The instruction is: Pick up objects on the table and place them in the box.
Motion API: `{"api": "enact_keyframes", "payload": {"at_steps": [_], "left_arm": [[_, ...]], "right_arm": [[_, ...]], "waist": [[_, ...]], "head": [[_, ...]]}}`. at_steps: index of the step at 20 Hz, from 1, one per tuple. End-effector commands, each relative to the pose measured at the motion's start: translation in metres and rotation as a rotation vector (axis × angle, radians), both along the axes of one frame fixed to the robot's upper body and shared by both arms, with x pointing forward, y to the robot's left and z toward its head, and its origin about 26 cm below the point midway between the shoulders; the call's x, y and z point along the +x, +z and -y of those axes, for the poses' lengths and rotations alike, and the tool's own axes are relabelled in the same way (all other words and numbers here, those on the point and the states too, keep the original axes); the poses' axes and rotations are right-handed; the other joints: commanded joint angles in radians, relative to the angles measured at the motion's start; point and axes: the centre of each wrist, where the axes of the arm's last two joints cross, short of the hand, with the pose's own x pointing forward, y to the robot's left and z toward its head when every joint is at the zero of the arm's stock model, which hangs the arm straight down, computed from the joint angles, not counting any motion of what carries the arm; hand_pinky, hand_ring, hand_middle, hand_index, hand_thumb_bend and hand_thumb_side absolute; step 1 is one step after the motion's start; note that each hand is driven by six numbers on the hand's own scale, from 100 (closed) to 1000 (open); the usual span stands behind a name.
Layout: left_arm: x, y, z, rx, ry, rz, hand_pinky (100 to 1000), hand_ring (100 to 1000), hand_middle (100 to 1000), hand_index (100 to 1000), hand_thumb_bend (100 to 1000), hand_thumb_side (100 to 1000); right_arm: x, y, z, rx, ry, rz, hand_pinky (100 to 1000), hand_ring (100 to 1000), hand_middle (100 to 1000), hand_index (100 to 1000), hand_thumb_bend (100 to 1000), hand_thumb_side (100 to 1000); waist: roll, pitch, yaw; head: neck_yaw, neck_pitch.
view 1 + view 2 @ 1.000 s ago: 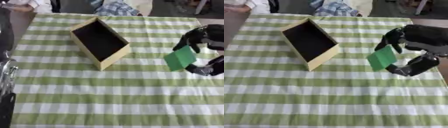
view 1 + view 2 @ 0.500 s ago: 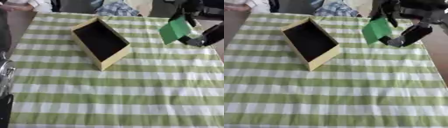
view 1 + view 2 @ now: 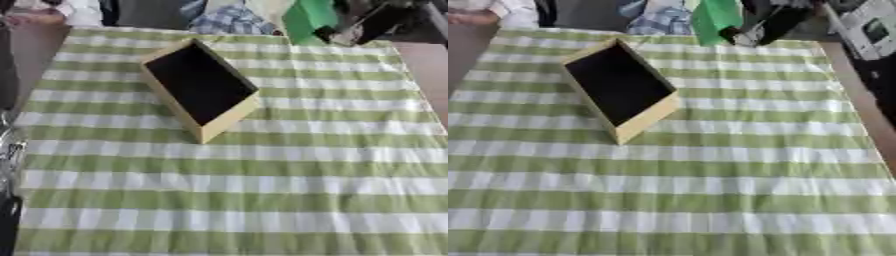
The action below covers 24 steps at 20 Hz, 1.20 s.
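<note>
The right robot hand, black with silver parts, reaches in at the top right, above the far edge of the desk, which is covered by a green-and-white striped cloth. The hand is grasping a thick, bright green rectangular block, with a dark finger closed against the object's right side; the green object hangs in the air, tilted, clear of the cloth and beyond the far right corner of the box. The open rectangular box, with pale tan walls and a black inside, sits on the far left half of the desk, turned at an angle so that one corner points toward the near side; nothing can be made out inside it. The green object is near the box's far end but apart from it, not over the opening. At the left edge of the left eye view a dark, metallic shape shows, too unclear to say whether it is the left robot hand
</note>
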Motion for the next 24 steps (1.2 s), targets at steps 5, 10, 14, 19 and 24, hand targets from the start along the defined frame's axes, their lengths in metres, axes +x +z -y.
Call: {"api": "enact_keyframes", "payload": {"at_steps": [5,10,14,19,24], "left_arm": [[-0.003,0.013,0.007,-0.007,-0.040,0.050,534,627,574,720,100,567],[-0.003,0.019,0.011,-0.014,-0.060,0.070,535,628,575,720,100,567],[-0.003,0.023,0.015,-0.015,-0.077,0.085,535,628,575,720,100,567],[-0.004,0.027,0.018,-0.018,-0.094,0.099,535,628,575,720,100,567],[-0.004,0.029,0.020,-0.020,-0.104,0.107,536,628,575,720,100,567]], "right_arm": [[0.018,0.005,-0.038,0.031,-0.001,0.068,416,300,148,415,100,132],[0.031,-0.004,-0.057,0.069,-0.042,0.090,397,292,139,410,100,120],[0.038,-0.012,-0.067,0.059,-0.070,0.110,410,295,142,411,100,130],[0.044,-0.019,-0.085,0.067,-0.081,0.132,380,289,138,409,100,147],[0.049,-0.034,-0.092,0.060,-0.098,0.113,394,295,134,411,100,144]], "waist": [[0.001,-0.001,0.024],[0.002,0.013,0.047],[-0.002,0.027,0.063],[-0.005,0.040,0.081],[-0.007,0.045,0.090]], "head": [[-0.027,-0.028],[-0.050,-0.039],[-0.061,-0.047],[-0.085,-0.055],[-0.101,-0.061]]}}
